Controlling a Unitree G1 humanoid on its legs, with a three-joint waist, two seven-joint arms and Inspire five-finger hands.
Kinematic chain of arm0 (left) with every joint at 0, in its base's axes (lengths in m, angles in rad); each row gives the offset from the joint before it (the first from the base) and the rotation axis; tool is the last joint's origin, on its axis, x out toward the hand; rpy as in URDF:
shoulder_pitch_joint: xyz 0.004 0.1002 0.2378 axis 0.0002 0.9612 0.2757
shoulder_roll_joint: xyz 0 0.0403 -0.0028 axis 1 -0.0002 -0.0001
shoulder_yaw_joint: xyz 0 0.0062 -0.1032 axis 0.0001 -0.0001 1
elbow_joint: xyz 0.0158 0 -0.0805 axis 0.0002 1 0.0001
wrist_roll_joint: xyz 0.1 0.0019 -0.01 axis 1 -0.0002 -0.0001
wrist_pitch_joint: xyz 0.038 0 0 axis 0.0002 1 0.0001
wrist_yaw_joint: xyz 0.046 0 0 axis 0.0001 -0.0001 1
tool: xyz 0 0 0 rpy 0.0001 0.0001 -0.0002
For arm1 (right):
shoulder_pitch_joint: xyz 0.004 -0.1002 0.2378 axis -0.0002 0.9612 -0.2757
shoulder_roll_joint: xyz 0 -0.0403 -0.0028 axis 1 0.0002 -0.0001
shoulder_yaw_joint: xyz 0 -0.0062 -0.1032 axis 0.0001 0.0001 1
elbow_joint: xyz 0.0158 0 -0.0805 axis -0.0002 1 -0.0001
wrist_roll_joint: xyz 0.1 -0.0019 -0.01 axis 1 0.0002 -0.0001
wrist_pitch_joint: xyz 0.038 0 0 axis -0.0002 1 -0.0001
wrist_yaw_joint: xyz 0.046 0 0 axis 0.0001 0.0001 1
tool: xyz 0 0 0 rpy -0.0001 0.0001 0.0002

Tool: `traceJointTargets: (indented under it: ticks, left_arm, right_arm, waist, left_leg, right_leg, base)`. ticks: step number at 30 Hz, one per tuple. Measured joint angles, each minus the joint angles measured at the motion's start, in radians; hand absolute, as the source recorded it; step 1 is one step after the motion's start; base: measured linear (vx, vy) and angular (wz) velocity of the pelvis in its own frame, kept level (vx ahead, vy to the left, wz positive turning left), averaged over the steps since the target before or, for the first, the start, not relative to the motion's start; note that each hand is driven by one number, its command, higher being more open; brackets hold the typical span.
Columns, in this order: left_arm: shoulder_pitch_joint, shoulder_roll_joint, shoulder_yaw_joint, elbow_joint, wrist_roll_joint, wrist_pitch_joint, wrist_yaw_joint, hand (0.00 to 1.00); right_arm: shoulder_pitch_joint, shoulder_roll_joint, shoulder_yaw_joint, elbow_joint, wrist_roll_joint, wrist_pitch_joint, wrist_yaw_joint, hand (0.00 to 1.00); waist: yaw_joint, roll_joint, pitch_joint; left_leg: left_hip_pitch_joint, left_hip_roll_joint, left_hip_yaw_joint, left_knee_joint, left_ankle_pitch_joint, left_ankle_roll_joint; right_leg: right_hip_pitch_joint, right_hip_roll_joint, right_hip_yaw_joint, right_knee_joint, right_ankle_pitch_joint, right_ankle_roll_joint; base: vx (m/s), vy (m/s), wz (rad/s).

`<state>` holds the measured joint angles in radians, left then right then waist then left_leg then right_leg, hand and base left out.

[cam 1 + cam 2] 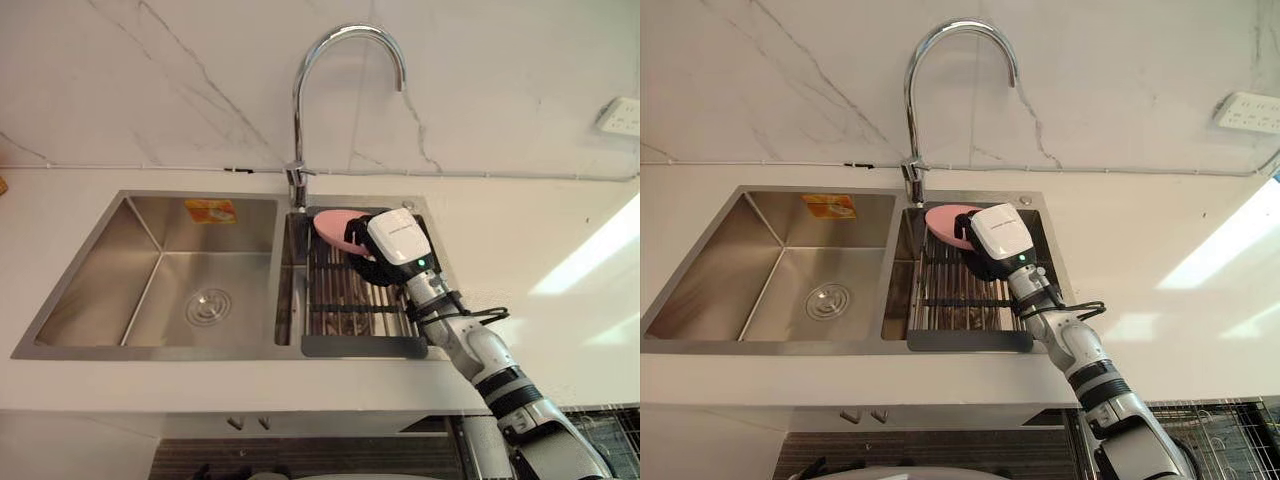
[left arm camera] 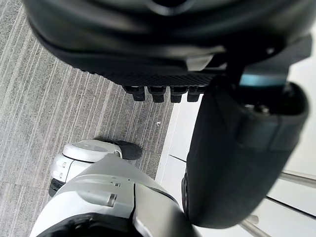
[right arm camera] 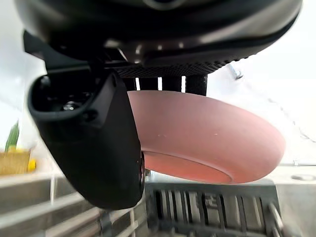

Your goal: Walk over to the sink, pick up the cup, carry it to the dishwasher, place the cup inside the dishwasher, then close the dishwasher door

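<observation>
My right hand (image 1: 1000, 235) has its fingers (image 3: 171, 84) and thumb clamped across the shallow pink cup (image 3: 207, 138), which is tilted just above the steel sink's (image 1: 150, 250) slatted rack (image 1: 340, 300). My left hand (image 2: 232, 148) hangs slack.

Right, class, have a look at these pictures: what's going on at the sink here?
The robot's right hand reaches into the right basin of the sink. Its thumb and fingers are closed on a pink cup, shallow like a bowl, over the dish rack below the faucet. Whether the cup is clear of the rack is hard to tell. The left hand is idle, low over the grey floor. The cup has not yet gone to the dishwasher.
</observation>
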<state>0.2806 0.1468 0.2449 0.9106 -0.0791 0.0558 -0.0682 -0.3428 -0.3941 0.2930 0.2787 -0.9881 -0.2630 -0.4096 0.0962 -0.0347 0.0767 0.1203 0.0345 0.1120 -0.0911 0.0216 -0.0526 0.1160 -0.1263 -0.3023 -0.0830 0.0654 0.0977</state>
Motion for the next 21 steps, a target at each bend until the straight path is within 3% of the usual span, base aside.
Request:
traceJointTargets:
  ticks: [7,14,16,18,21]
  left_arm:
    - [0.010,-0.005,0.004,0.002,0.000,-0.025,0.009,1.00]
    - [0.032,-0.016,0.009,0.015,0.022,-0.088,0.025,1.00]
    - [0.042,-0.035,0.015,0.021,0.020,-0.118,0.041,1.00]
    - [0.050,-0.048,0.015,0.020,0.019,-0.147,0.057,1.00]
    - [0.048,-0.051,0.002,0.020,0.023,-0.153,0.064,1.00]
  right_arm:
    - [0.043,-0.001,-0.089,-0.109,0.071,-0.019,0.021,0.00]
    - [0.171,-0.002,-0.182,-0.287,0.143,-0.026,0.044,0.00]
    - [0.176,-0.005,-0.194,-0.298,0.143,-0.038,0.044,0.00]
    - [0.175,-0.006,-0.200,-0.300,0.143,-0.051,0.045,0.00]
    - [0.198,-0.013,-0.235,-0.345,0.140,-0.055,0.045,0.00]
  waist:
    - [-0.005,0.000,0.000]
    - [-0.017,0.004,-0.005]
    - [-0.016,0.006,-0.005]
    - [-0.006,0.017,-0.005]
    - [-0.012,0.035,-0.005]
  left_leg:
    - [0.006,0.003,0.025,0.000,-0.002,-0.001]
    - [0.008,0.002,0.034,0.006,-0.009,0.002]
    - [-0.008,0.005,0.067,0.071,-0.047,0.011]
    - [-0.036,0.017,0.076,0.195,-0.122,0.015]
    - [-0.040,0.031,0.076,0.276,-0.196,0.024]
  right_leg:
    - [0.000,0.002,0.013,0.000,0.000,0.000]
    - [-0.011,0.006,0.037,0.001,0.001,-0.001]
    - [-0.034,0.010,0.093,0.011,0.005,-0.007]
    - [-0.045,0.024,0.163,0.017,0.014,-0.013]
    - [-0.082,0.048,0.289,0.018,0.045,-0.013]
  base:
    - [-0.02,-0.005,-0.06]
    - [-0.02,-0.006,-0.07]
    - [0.00,0.016,-0.66]
    - [-0.01,0.013,-1.04]
    - [-0.04,0.034,-1.26]
